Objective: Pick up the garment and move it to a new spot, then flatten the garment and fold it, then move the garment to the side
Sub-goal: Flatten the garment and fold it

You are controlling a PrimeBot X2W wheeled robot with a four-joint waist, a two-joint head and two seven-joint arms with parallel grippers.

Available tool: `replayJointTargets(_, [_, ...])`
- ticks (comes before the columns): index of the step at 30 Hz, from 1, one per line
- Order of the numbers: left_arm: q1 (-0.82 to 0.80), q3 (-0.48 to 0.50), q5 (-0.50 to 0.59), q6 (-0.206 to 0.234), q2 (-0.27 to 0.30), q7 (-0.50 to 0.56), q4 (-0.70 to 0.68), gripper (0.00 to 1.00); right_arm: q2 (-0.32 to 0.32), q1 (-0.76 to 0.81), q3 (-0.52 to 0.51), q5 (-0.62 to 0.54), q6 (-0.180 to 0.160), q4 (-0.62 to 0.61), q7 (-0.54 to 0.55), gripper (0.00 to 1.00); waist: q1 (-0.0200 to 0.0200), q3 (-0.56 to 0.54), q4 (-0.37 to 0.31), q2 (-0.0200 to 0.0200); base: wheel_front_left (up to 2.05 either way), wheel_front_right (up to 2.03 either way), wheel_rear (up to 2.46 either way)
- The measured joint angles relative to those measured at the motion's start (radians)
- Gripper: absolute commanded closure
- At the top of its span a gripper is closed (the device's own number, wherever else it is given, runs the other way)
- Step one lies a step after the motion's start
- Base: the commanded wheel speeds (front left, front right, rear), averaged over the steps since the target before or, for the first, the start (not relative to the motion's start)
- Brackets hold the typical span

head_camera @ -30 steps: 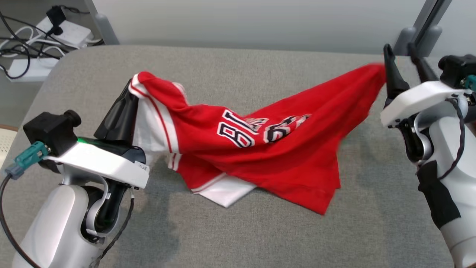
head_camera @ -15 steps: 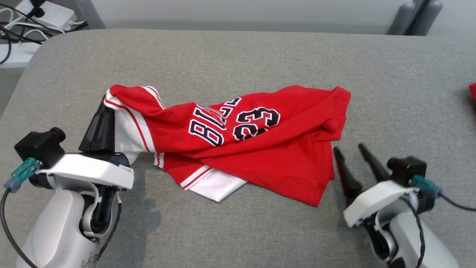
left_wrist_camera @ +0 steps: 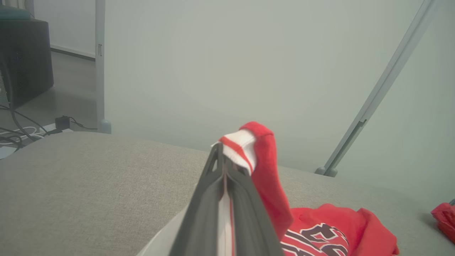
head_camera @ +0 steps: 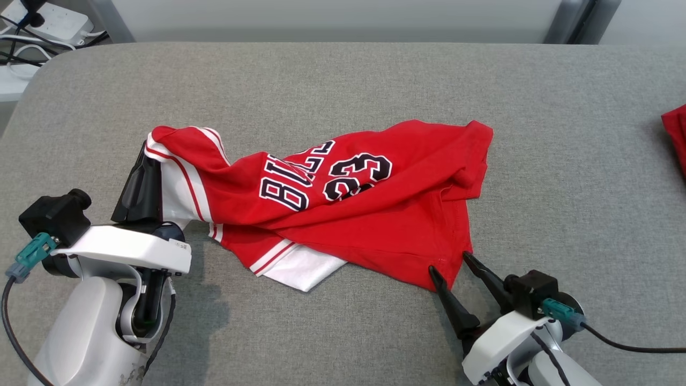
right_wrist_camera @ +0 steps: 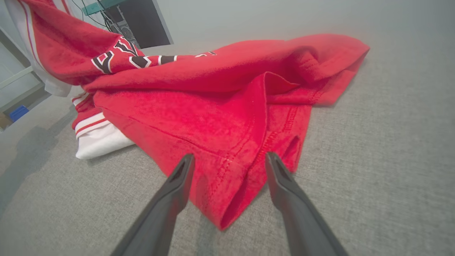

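Closest to the table's [head_camera: 321, 80] front edge: right gripper [head_camera: 448, 261], jaws spread wide, straddling the near hem corner of the garment [head_camera: 348, 214], clasping nothing. Further in, toward the table's left side: left gripper [head_camera: 146, 161], clamped tight on a white-trimmed sleeve, holding it raised off the table. Mid-table: garment itself, crumpled and twisted, lettering skewed, white panel poking out underneath. At the table's far right edge: another red cloth [head_camera: 676, 134], well apart. By the look of it, relocation likely done, flattening barely begun; folding and moving aside yet to do.
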Motion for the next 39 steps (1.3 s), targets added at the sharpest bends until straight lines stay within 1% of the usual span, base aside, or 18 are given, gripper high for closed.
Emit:
replayJointTargets(4, [0.0, 0.001, 0.0, 0.0, -0.005, -0.001, 0.001, 1.0, -0.007, 0.003, 0.014, -0.016, 0.0, 0.013, 0.0, 0.0, 0.0, -0.001, 0.007, 0.0, 0.0, 0.0, 0.0])
replayJointTargets(7, [0.0, 0.002, 0.002, 0.0, -0.009, -0.001, 0.003, 1.0, -0.005, 0.003, 0.016, -0.011, 0.0, 0.037, 0.0, 0.1, 0.0, -0.003, 0.013, 0.0, 0.0, 0.0, 0.0])
replayJointTargets(9, [0.0, 0.002, 0.002, 0.0, -0.013, -0.001, 0.004, 1.0, -0.001, 0.001, 0.021, 0.002, 0.0, 0.061, 0.0, 0.07, 0.0, -0.003, 0.017, 0.0, 0.0, 0.0, 0.0])
replayJointTargets(11, [0.0, 0.002, 0.006, -0.001, -0.017, -0.001, 0.005, 1.0, 0.002, -0.001, 0.031, 0.004, 0.0, 0.081, 0.0, 0.13, 0.0, -0.005, 0.021, 0.0, 0.0, 0.0, 0.0])
replayJointTargets(12, [0.001, 0.002, 0.009, -0.001, -0.019, -0.001, 0.005, 1.0, 0.003, -0.008, 0.035, 0.004, 0.0, 0.091, 0.0, 0.45, 0.0, -0.005, 0.023, 0.0, 0.0, 0.0, 0.0])
replayJointTargets(14, [0.001, 0.0, 0.01, -0.001, -0.022, -0.001, 0.006, 1.0, 0.004, -0.023, 0.037, 0.004, 0.0, 0.101, 0.0, 1.0, 0.0, -0.007, 0.027, 0.0, 0.0, 0.0, 0.0])
replayJointTargets(18, [0.004, 0.0, 0.017, -0.001, -0.022, -0.001, 0.007, 1.0, 0.005, -0.042, 0.034, 0.003, 0.0, 0.105, 0.0, 1.0, 0.0, -0.012, 0.031, 0.0, 0.0, 0.0, 0.0])
replayJointTargets(21, [0.018, 0.001, 0.017, -0.001, -0.022, -0.001, 0.008, 1.0, 0.0, -0.042, 0.009, 0.0, 0.0, 0.097, 0.0, 1.0, 0.0, -0.017, 0.027, 0.0, 0.0, 0.0, 0.0])
replayJointTargets(27, [0.033, 0.002, 0.016, -0.002, -0.022, -0.001, -0.004, 1.0, -0.046, -0.015, -0.143, -0.04, 0.0, 0.007, 0.0, 1.0, 0.0, -0.031, 0.0, 0.0, 0.0, 0.0, 0.0])
replayJointTargets(30, [0.041, -0.011, 0.0, -0.015, -0.028, 0.005, -0.013, 1.0, -0.072, 0.025, -0.241, -0.081, 0.0, -0.05, 0.0, 1.0, 0.0001, -0.036, -0.012, 0.0, 0.0, 0.0, 0.0])
replayJointTargets(32, [0.042, -0.027, -0.004, -0.031, -0.034, 0.027, -0.027, 1.0, -0.085, 0.055, -0.288, -0.095, 0.0, -0.068, -0.001, 1.0, 0.0, -0.037, -0.021, 0.0, 0.0, 0.0, 0.0])
replayJointTargets(36, [0.057, -0.056, -0.011, -0.044, -0.047, 0.053, -0.039, 1.0, -0.083, 0.117, -0.274, -0.089, 0.0, -0.035, 0.004, 0.99, 0.0, -0.026, -0.033, 0.0, 0.0, 0.0, 0.0])
replayJointTargets(37, [0.062, -0.06, -0.013, -0.044, -0.048, 0.053, -0.035, 1.0, -0.079, 0.124, -0.267, -0.084, 0.0, -0.026, 0.005, 0.68, 0.0, -0.022, -0.035, 0.0, 0.0, 0.0, 0.0])
replayJointTargets(38, [0.063, -0.063, -0.013, -0.044, -0.047, 0.053, -0.03, 1.0, -0.076, 0.126, -0.26, -0.078, 0.0, -0.023, 0.005, 0.25, 0.0001, -0.017, -0.037, 0.0, 0.0, 0.0, 0.0])
replayJointTargets(39, [0.063, -0.063, -0.013, -0.044, -0.047, 0.053, -0.028, 1.0, -0.073, 0.126, -0.255, -0.07, 0.0, -0.022, 0.005, 0.0, 0.0, -0.013, -0.038, 0.0, 0.0, 0.0, 0.0])
